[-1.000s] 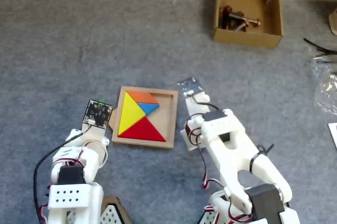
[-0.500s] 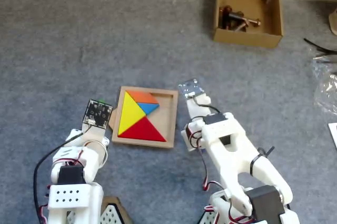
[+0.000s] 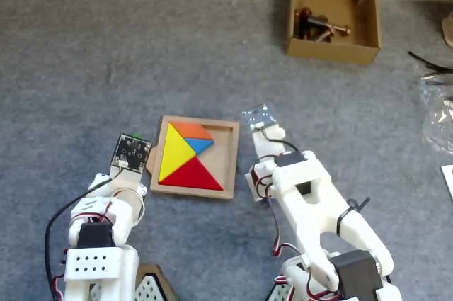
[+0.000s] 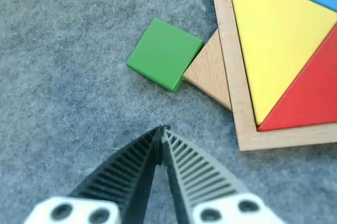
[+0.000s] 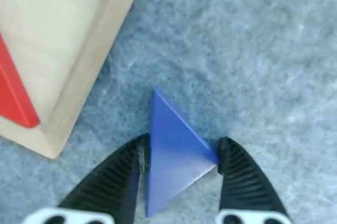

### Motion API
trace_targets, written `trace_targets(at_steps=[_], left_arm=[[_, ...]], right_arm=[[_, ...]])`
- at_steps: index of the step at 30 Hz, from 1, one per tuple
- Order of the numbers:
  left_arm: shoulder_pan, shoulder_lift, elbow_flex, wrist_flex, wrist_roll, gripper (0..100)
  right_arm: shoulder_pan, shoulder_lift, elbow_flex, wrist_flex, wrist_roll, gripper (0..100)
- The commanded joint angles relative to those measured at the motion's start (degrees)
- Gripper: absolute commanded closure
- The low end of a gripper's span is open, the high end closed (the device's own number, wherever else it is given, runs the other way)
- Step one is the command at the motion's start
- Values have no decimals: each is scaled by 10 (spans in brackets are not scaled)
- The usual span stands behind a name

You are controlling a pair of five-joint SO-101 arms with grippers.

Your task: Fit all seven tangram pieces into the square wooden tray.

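**Tangram tray (image 3: 226,154): 4 pcs in, R jaws on a blue triangle**

Your R gripper (image 5: 182,140) has its jaws narrowed onto a dark blue triangle (image 5: 174,161), 1 finger touching each side. One point of the triangle sticks out ahead of the tips. The piece is on the grey carpet (image 5: 253,50). The tray's rim (image 5: 100,50) runs ahead of the jaws and off to 1 side, near them but not touching.

Your L gripper (image 4: 160,132) has its jaws pressed together w/ nothing between them. Ahead of the tips, a short way off on the carpet, is a green square (image 4: 164,54). It touches a plain wood triangle (image 4: 210,74), which sits against the outside of the tray rim (image 4: 220,13).

Inside the tray, from the high view, you have 4 pcs: yellow triangle (image 3: 173,154), red triangle (image 3: 191,172), orange piece (image 3: 191,129), light blue triangle (image 3: 199,145). They're packed on the L gripper's side. The strip nearest the R gripper is bare wood.
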Motion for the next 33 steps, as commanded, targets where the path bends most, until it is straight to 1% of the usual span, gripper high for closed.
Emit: trace_targets(at_steps=[1, 5, 20, 24, 29, 33], left_arm=[[7, -8, 13, 2, -4, 993], [7, -8, 13, 2, -4, 993], [7, -8, 13, 2, -4, 993], [7, -8, 13, 2, -4, 993], [7, -8, 13, 2, -4, 993], [7, -8, 13, 2, -4, 993]], right_arm=[[-9, -1, 5, -8, -3, 923], [-9, -1, 1, -9, -2, 979], [-9, -1, 0, -7, -3, 981], [5, -2, 0, 2, -3, 976], [34, -2, -39, 74, -7, 873], [40, -2, -72, 111, -7, 856]])
